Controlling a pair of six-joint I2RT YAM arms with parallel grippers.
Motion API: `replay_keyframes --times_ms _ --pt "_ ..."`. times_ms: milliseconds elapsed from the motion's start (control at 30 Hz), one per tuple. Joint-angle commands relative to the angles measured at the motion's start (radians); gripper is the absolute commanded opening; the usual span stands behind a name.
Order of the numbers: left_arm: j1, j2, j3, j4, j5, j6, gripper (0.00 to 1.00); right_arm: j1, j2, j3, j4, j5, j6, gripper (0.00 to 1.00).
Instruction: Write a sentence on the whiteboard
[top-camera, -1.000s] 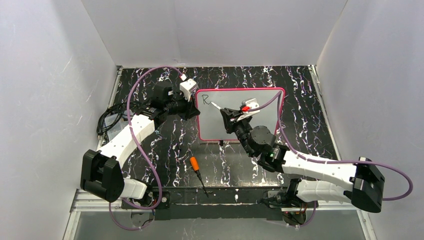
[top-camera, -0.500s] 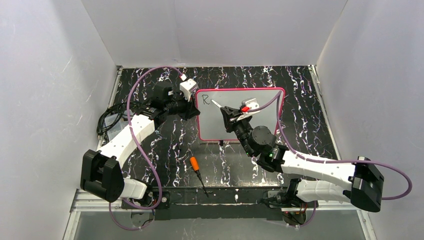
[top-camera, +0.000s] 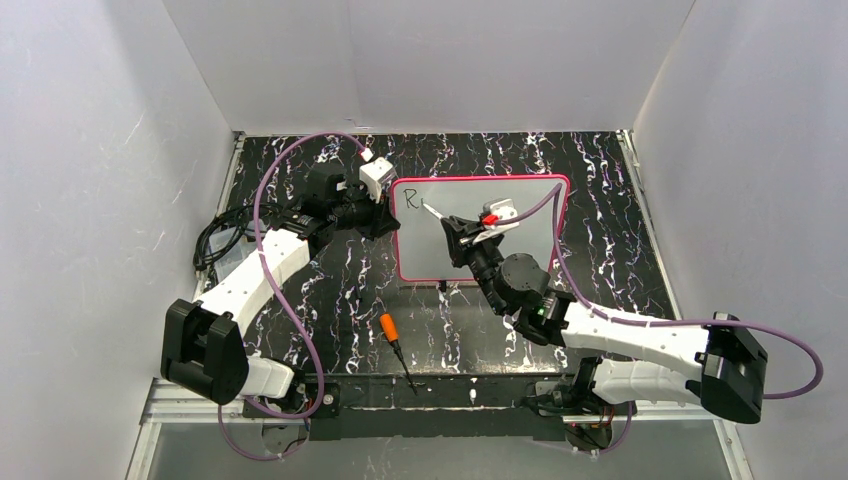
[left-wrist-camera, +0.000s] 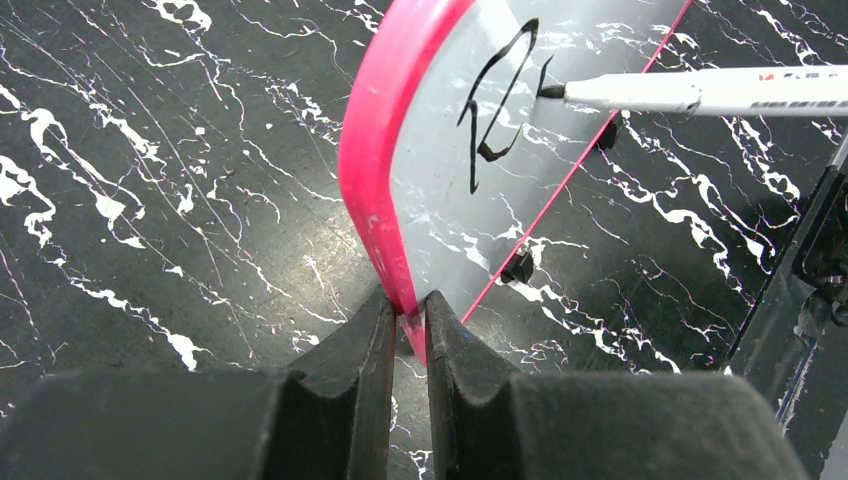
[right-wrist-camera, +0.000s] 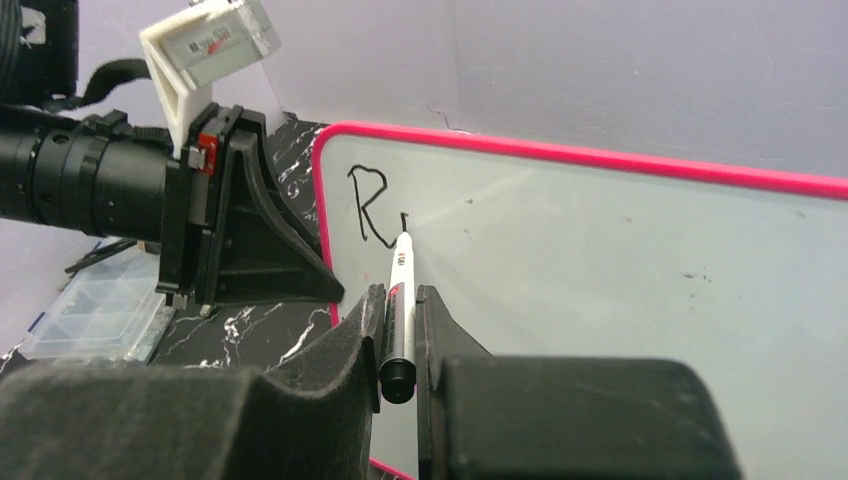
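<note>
The whiteboard (top-camera: 530, 215), pink-framed, stands propped on small black feet at the middle of the table. My left gripper (top-camera: 386, 216) is shut on its left frame edge (left-wrist-camera: 385, 150), one finger on each face. My right gripper (top-camera: 462, 230) is shut on a white marker (right-wrist-camera: 400, 290) that points up at the board. The marker's black tip (left-wrist-camera: 550, 91) touches the surface just right of a black "R" (right-wrist-camera: 365, 205). That "R" (left-wrist-camera: 495, 110) and a short stroke beside it are all that shows of the sentence, at the board's top left corner.
An orange-handled tool with a black tip (top-camera: 393, 335) lies on the black marbled table in front of the board. A clear compartment box (right-wrist-camera: 95, 310) sits at the left near the cables. White walls close in the table on three sides.
The marker tip has shifted slightly down the board, and a short stroke now stands right of the "R". The left arm has not moved.
</note>
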Motion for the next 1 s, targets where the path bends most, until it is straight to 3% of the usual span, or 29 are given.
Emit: replay_keyframes --times_ms 0,467,967 --pt "-0.013 -0.03 -0.018 -0.039 0.02 0.009 0.0 -0.005 -0.021 -0.027 -0.031 0.044 0.042 0.01" --pt "-0.012 -0.035 -0.018 -0.04 0.016 0.007 0.0 -0.001 -0.037 -0.012 -0.064 0.005 0.07 0.01" --pt "-0.013 -0.033 -0.016 -0.042 0.012 0.009 0.0 0.0 -0.029 0.025 0.085 -0.035 -0.005 0.01"
